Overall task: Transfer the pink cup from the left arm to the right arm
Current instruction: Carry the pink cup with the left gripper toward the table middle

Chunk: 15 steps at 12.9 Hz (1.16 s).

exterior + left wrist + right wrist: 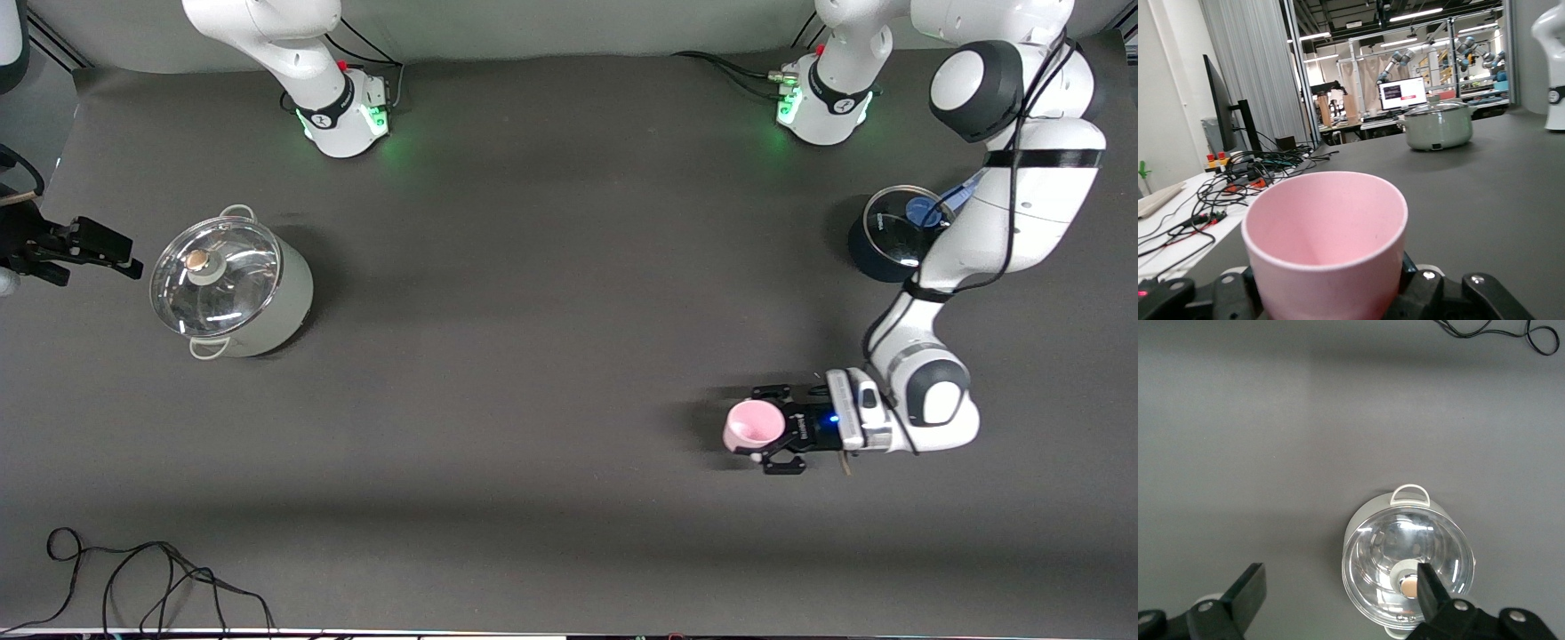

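The pink cup (751,423) is held upright with its mouth up, toward the left arm's end of the table and nearer the front camera than both pots. My left gripper (763,428) lies level and is shut on the cup, one black linkage finger on each side of it. In the left wrist view the pink cup (1325,240) fills the space between the fingers (1431,290). Whether the cup's base touches the table I cannot tell. My right gripper (133,255) hangs high at the right arm's end, beside the grey-green pot, its flat fingers (1253,583) wide open and empty.
A grey-green pot with a glass lid (229,286) stands toward the right arm's end and shows below the right gripper as the pot (1408,567). A dark pot with a lid (892,238) sits by the left arm's elbow. A black cable (160,578) lies along the near edge.
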### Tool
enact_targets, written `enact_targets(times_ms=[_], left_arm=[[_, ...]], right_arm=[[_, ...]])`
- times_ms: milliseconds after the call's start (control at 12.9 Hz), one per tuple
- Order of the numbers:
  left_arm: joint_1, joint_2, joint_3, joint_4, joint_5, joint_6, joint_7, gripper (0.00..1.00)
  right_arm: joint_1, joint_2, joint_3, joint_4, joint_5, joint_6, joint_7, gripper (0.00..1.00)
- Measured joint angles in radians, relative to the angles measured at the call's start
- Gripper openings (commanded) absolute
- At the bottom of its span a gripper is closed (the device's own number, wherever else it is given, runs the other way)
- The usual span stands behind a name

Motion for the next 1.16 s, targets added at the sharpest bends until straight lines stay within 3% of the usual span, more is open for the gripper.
enact_targets(times_ms=[542,929,1162], left_arm=[[-0.141,0.000,-0.250,0.000,-0.138,0.505,-0.015,0.00],[-0.190,-0.003,-0.470,0.013,-0.145,0.863,-0.125,0.00],[-0.295,-0.006,-0.520,0.088,-0.145,1.050,-0.244,0.00]], right_arm=[[0.001,-0.006,-0.010,0.015,0.000,-0.041,0.518,1.00],[0.008,-0.007,-0.002,0.023,0.001,-0.043,0.568,1.00],[0.040,-0.004,0.010,0.047,0.010,-0.043,0.575,1.00]])
